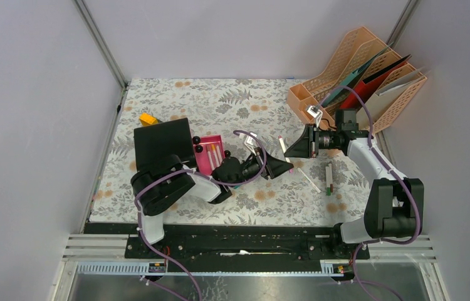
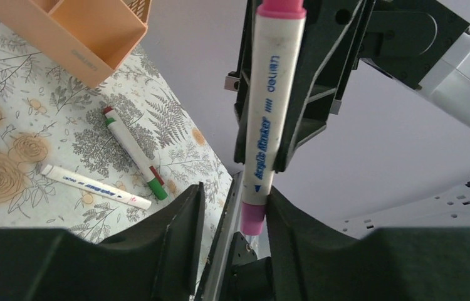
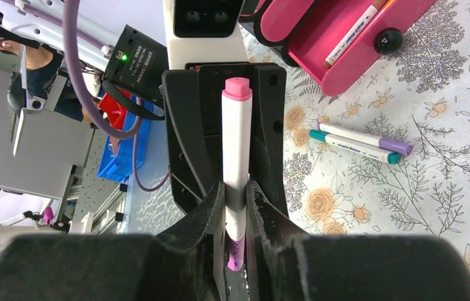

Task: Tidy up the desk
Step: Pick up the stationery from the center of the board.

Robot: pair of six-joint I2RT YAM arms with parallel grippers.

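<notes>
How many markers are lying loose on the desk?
5: a white marker, a red and green pair beside it, and a purple and teal pair near the pink tray. Others may be hidden.

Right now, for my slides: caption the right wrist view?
Right jaws grip a pink-capped marker at the left gripper, above the desk.

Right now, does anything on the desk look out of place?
Yes. A white marker and a green-ended marker lie loose, at different angles, on the desk, outside the pink tray that holds other markers.
</notes>
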